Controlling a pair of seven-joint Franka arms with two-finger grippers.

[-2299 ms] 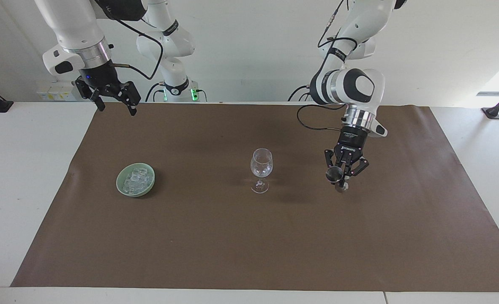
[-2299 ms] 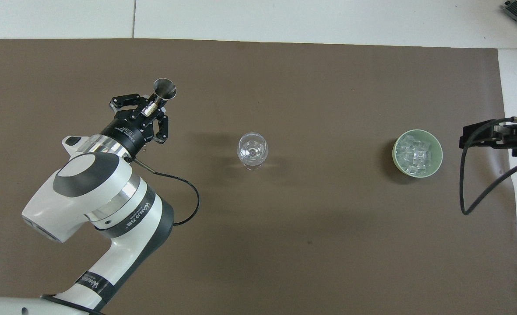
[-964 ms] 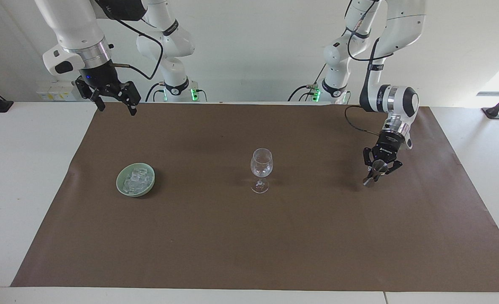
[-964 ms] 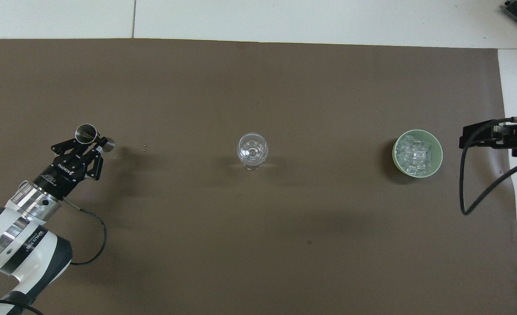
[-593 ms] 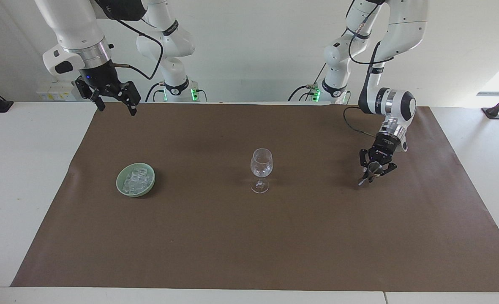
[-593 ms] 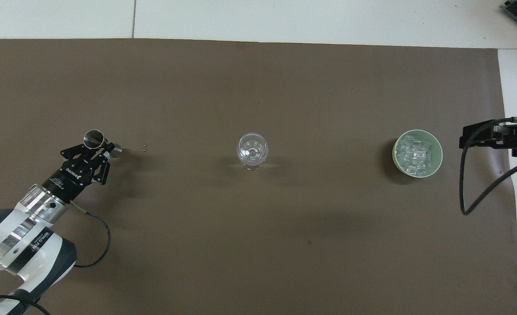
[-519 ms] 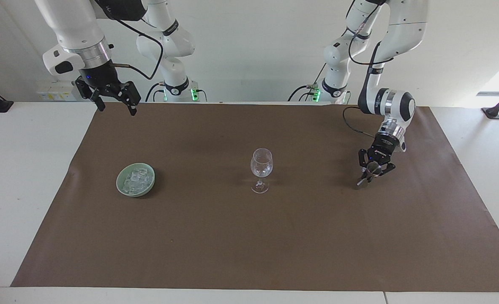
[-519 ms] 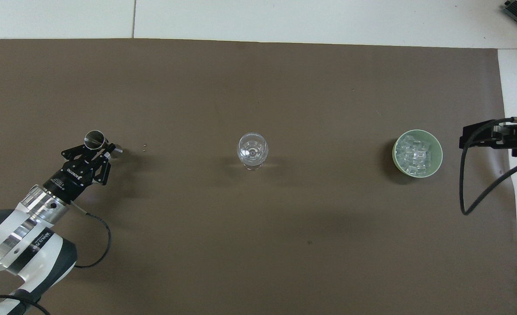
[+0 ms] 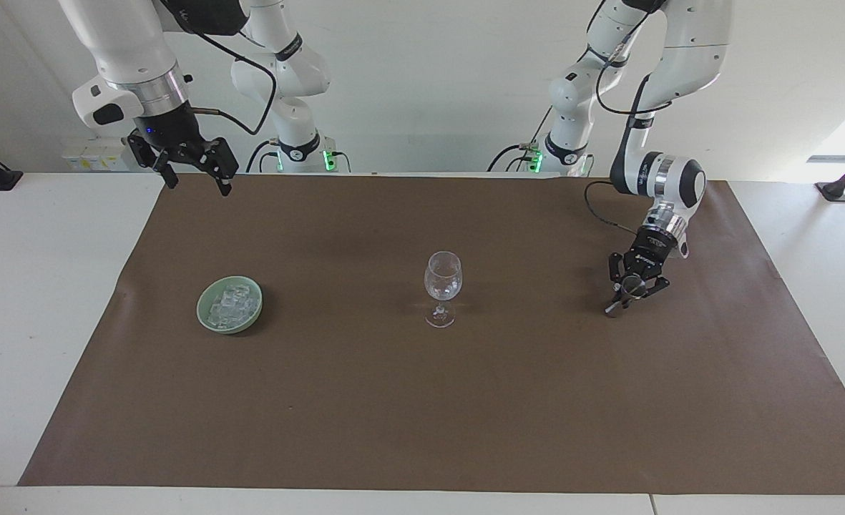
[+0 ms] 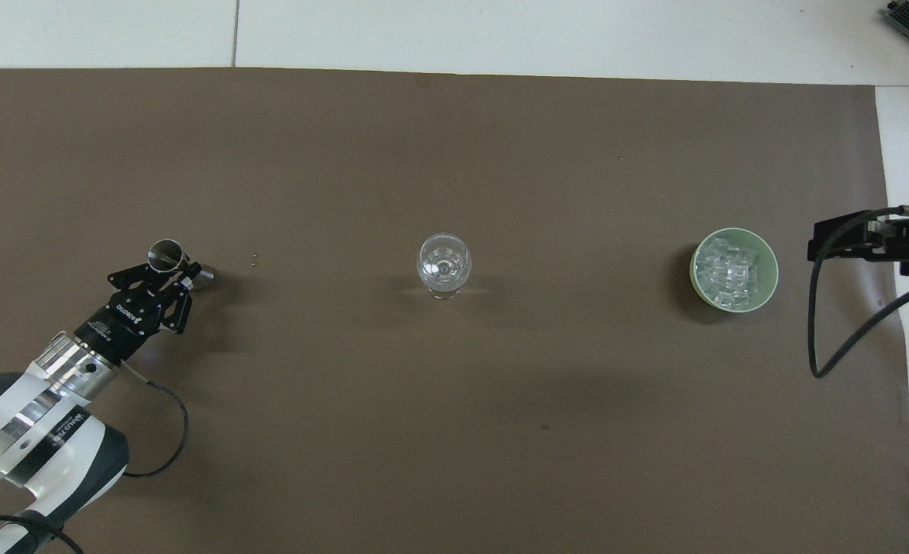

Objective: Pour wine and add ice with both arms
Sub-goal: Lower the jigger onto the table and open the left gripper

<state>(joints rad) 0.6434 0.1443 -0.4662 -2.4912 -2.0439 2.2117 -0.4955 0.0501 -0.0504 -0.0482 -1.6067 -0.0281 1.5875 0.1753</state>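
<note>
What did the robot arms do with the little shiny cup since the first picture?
The left gripper carried the small metal measuring cup away from the wine glass, toward the left arm's end of the table, and lowered it to the brown mat, still gripping it. The right gripper stayed waiting near the mat's corner. The glass and the green bowl of ice did not move.
</note>
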